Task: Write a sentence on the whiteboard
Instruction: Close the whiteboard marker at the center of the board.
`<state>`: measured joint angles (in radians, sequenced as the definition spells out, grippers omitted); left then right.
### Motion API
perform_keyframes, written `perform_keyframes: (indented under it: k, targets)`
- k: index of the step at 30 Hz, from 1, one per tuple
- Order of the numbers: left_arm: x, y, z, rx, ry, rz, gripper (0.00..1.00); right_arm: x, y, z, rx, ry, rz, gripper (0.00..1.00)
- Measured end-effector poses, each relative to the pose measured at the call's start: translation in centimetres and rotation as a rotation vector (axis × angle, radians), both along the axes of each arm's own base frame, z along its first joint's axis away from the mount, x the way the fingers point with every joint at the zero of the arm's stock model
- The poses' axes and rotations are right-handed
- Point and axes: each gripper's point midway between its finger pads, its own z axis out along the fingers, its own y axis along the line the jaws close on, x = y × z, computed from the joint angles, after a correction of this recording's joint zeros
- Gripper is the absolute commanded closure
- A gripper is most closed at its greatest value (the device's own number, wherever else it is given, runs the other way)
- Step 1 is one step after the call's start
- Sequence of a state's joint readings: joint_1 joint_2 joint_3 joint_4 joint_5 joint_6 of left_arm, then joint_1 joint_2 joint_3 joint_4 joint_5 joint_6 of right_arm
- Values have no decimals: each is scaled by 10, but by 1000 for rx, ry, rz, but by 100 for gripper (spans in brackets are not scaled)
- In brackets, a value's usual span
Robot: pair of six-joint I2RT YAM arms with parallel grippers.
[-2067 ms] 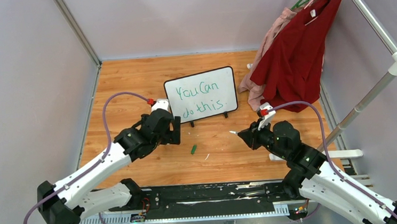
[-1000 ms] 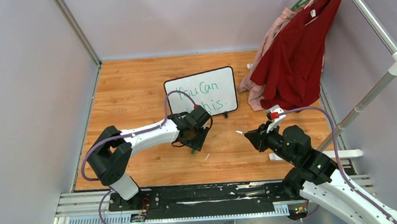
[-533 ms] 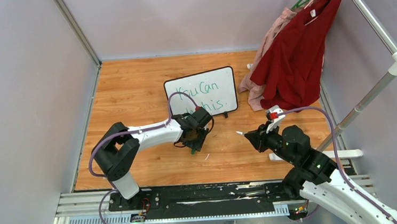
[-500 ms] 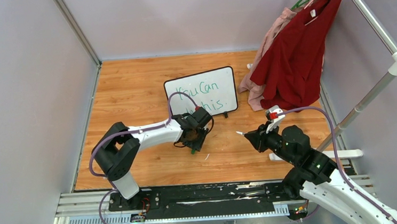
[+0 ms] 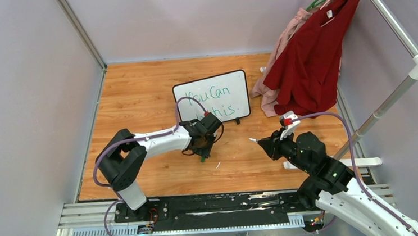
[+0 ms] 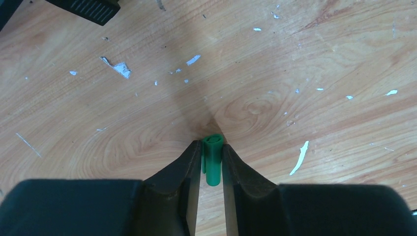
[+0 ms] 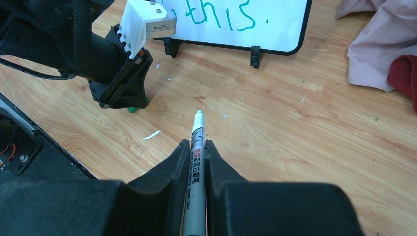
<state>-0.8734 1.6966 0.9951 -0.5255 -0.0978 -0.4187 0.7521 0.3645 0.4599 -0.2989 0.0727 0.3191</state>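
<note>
My left pincer (image 6: 212,147) is clamped on the green cap (image 6: 213,169) on the bench (image 5: 137,95), just in front of the whiteboard (image 5: 240,87). My right pincer (image 7: 197,145) grips the marker (image 7: 197,127), farther from the whiteboard. My left arm partly hides the sentence (image 5: 216,94).

whiteboard (image 5: 237,90) w/ "You Can", "this."

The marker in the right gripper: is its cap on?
No, the marker in the right gripper shows a bare tip; a green cap sits in the left gripper.
</note>
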Motion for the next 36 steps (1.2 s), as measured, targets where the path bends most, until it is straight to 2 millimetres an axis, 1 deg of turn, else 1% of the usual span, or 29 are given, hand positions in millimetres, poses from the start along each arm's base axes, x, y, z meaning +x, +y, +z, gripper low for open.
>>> perform_keyframes:
  k: [3, 7, 11, 14, 15, 16, 19, 21, 24, 28, 31, 34, 36]
  targets:
    - [0, 1, 1, -7, -5, 1, 86, 0, 0, 0, 1, 0, 0, 100]
    - [-1, 2, 2, -15, -15, 4, 100, 0, 0, 1, 4, -1, -1, 100]
    - [-3, 6, 9, -20, -22, 7, 100, 0, 0, 0, 4, 1, -1, 100]
    - [-2, 9, 31, -52, -62, 16, 100, -1, -1, 1, 2, 1, -2, 100]
    - [-1, 9, 43, -77, -87, 23, 100, -1, -1, 1, 2, 2, -1, 100]
    - [2, 10, 60, -113, -121, 31, 100, -1, -1, 3, 3, 0, -1, 100]
    - [10, 16, 107, -221, -222, 80, 100, 0, 0, 13, 12, -19, 3, 100]
    - [18, 26, 141, -306, -298, 134, 100, 2, 3, 24, 24, -38, 11, 100]
    - [26, 43, 188, -431, -411, 213, 100, 8, 13, 44, 49, -73, 34, 100]
    - [26, 59, 244, -589, -553, 283, 100, 19, 38, 71, 87, -104, 88, 100]
    - [23, 64, 278, -696, -630, 314, 100, 25, 61, 91, 113, -145, 136, 100]
    - [20, 70, 311, -813, -704, 357, 100, 22, 91, 111, 134, -215, 209, 100]
    - [17, 77, 336, -919, -764, 397, 100, 16, 107, 124, 158, -271, 250, 100]
